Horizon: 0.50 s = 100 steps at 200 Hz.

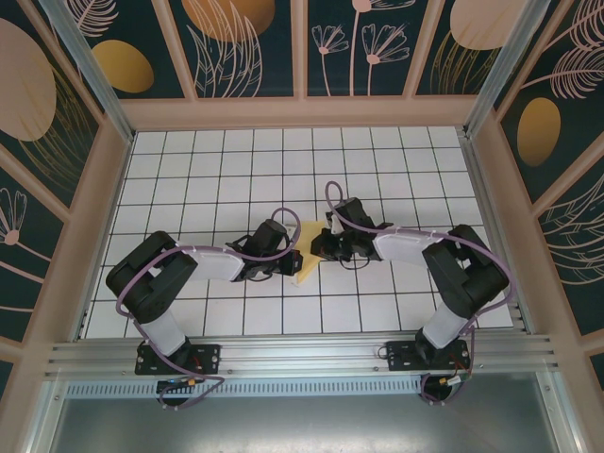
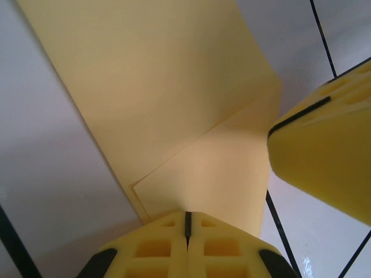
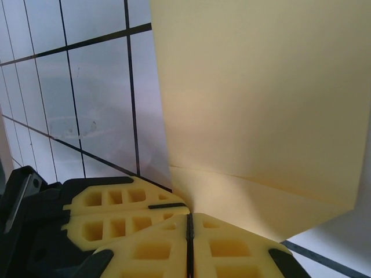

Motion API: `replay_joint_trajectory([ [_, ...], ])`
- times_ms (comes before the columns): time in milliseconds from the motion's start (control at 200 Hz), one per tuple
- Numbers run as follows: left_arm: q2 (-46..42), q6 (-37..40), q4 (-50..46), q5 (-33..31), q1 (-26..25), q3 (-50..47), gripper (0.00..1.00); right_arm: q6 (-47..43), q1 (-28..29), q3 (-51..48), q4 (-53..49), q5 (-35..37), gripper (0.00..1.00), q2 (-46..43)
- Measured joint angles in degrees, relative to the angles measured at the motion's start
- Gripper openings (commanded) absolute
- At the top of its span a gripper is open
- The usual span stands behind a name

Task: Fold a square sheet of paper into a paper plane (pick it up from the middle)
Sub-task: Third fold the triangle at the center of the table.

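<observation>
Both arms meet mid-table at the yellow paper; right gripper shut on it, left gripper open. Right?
No: the left gripper is shut on the yellow paper too, its fingers pressed together in the left wrist view. The rest stands.

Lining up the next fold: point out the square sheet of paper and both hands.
square sheet of paper (image 1: 309, 260), top view, its exposed yellow face.
left hand (image 2: 187, 223), left wrist view, seam between its fingertips.
right hand (image 3: 189, 223), right wrist view, seam between its fingertips.

A robot test cell: white gridded table, aluminium frame rails, floral wall panels
</observation>
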Motion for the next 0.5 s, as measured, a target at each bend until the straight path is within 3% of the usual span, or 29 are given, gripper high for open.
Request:
replay_joint_trajectory([
  [500, 0.0, 0.0, -0.7, -0.68, -0.22, 0.31, 0.0, 1.95, 0.11, -2.27, 5.6, -0.26, 0.1, 4.59],
])
